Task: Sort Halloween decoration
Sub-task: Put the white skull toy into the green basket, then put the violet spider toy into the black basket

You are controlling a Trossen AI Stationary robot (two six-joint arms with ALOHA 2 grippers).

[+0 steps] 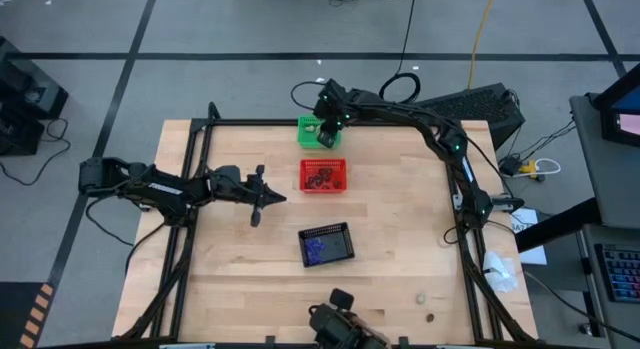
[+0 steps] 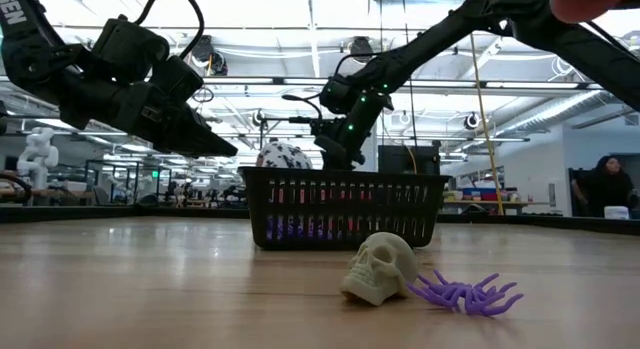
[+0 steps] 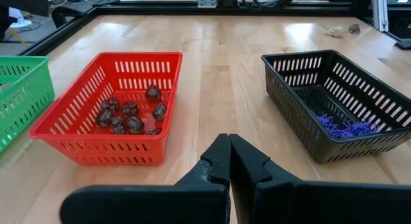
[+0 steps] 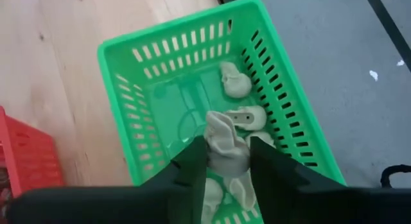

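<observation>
My right gripper [image 4: 228,161] hangs over the green plastic mesh basket [image 4: 160,63] at the worktop's [image 1: 400,239] far edge, jaws releasing a pale cream skull trinket [image 4: 225,147] above other cream skulls [image 4: 235,81] inside. My left gripper [image 3: 228,161] waits clenched and empty, near the red mesh basket [image 3: 70,128] of dark brown trinkets [image 3: 128,115]. Purple trinkets [image 3: 347,126] lie in the black mesh basket [image 3: 289,95].

Green basket [image 1: 318,131], red basket [image 1: 323,176], black basket [image 1: 327,245] on wooden table [image 1: 400,239].
</observation>
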